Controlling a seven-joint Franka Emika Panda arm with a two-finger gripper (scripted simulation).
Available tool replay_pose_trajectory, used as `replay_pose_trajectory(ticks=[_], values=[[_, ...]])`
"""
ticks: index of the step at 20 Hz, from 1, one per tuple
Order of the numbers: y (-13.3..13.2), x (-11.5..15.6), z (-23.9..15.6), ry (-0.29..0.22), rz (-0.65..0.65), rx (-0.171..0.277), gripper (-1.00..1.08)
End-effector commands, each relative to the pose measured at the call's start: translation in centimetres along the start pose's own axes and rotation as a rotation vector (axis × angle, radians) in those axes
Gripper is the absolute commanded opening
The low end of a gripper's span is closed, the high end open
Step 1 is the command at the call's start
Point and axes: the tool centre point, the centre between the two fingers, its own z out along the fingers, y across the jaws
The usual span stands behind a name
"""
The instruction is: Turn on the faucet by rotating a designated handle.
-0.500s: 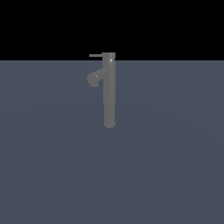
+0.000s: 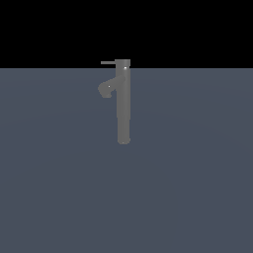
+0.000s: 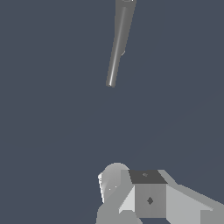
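The faucet (image 2: pixel 123 104) is a tall slim grey column standing upright on the dark grey-blue floor. A short curved spout (image 2: pixel 106 89) juts from its upper part toward the exterior view's left. Above it, the handle (image 2: pixel 107 63), a thin straight rod, projects from the top cap to the same side. In the wrist view the faucet (image 3: pixel 119 48) appears as a long tapering column seen from high above and some way off; the handle cannot be made out there. The gripper fingers show only in the wrist view, and the exterior view has no arm in it.
The flat grey-blue floor (image 2: pixel 197 188) spreads around the faucet. Pale grey blocky parts of the robot's own body (image 3: pixel 148 197), one with a dark top face, fill an edge of the wrist view.
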Motion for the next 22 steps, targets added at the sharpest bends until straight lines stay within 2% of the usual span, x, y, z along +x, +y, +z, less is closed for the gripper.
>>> replay_pose_trajectory(ticks=[1, 7, 12, 17, 22], values=[[-0.2, 0.0, 0.0, -0.001, -0.003, 0.001, -1.0], [-0.2, 0.7, -0.1, 0.001, 0.002, 0.0, -1.0], [-0.3, 2.4, -0.1, 0.004, 0.012, -0.003, -1.0], [-0.4, 5.3, -0.1, 0.01, 0.027, -0.007, -1.0], [-0.6, 9.2, 0.3, 0.018, 0.047, -0.011, -1.0]])
